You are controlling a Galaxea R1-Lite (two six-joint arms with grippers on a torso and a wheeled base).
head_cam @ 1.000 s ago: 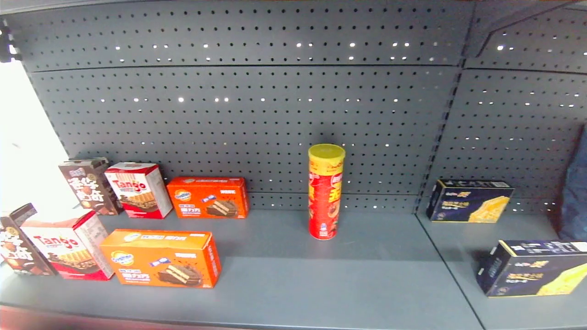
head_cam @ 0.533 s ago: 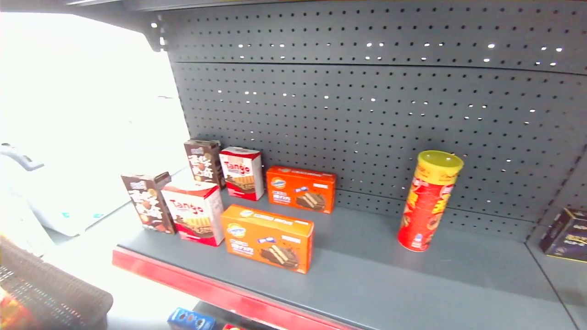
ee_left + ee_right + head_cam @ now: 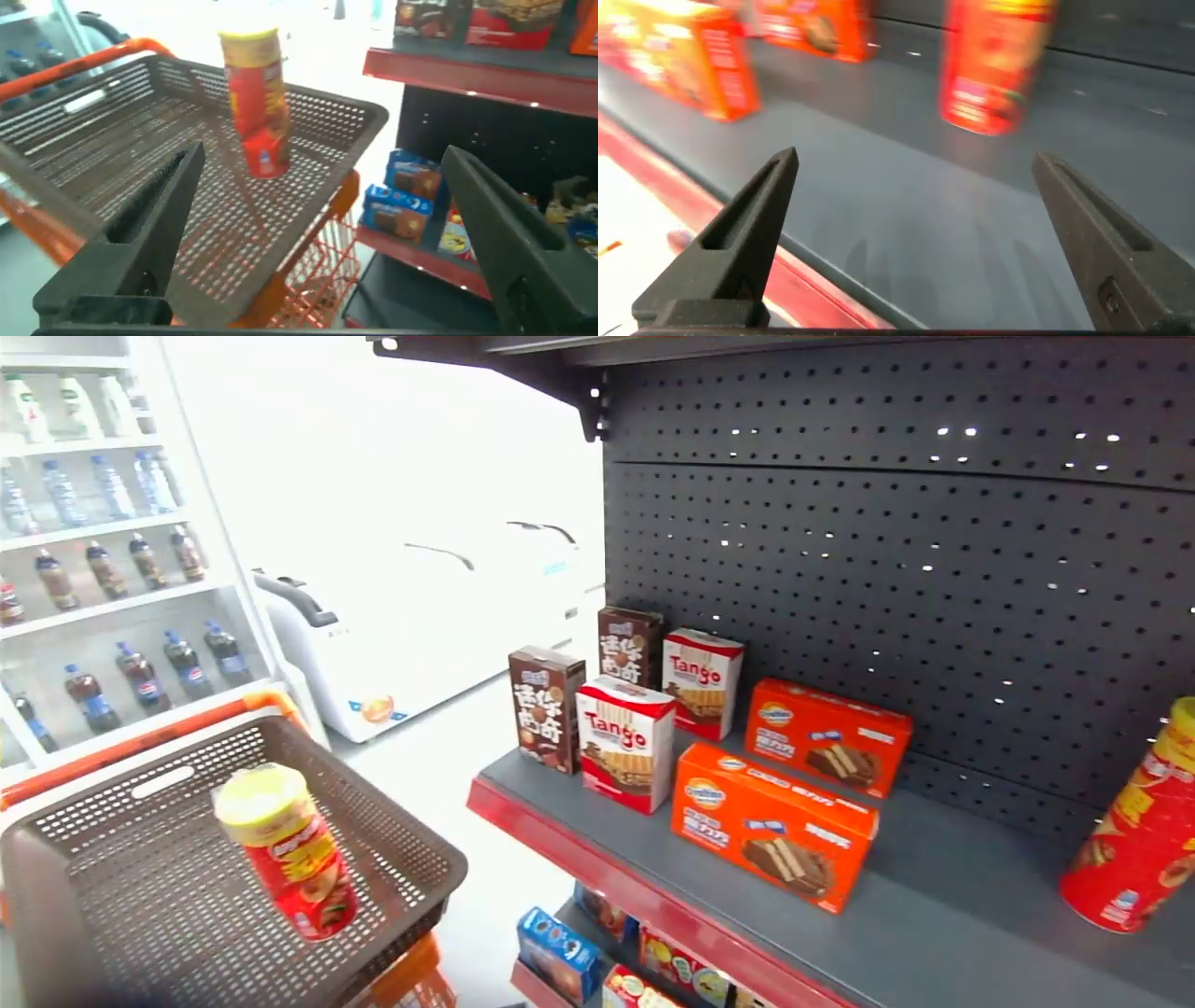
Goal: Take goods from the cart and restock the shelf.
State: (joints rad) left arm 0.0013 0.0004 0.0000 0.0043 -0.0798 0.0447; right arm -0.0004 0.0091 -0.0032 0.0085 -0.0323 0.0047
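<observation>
Your left hand point(image 3: 322, 233) is released and empty, jaws spread wide. The chip can point(image 3: 255, 101) stands on end ahead of it, well apart, inside the cart basket point(image 3: 93, 140), roughly in line with the gap between the fingers.

The likeliest trouble is a knock. The can is tall and narrow on a perforated floor, so one finger arriving first could tip it and send it rolling. The basket wall sits between hand and can, so a low approach could snag the rim. A light clench on that slick tube may also let it slip.

The can is a glossy red printed cylinder with a yellow plastic lid. The basket is brown plastic lattice, springy-looking.

Your right hand point(image 3: 920, 233) is also released and empty, over the flat grey metal shelf point(image 3: 906, 215), with a second can point(image 3: 994, 61) ahead of it.
</observation>
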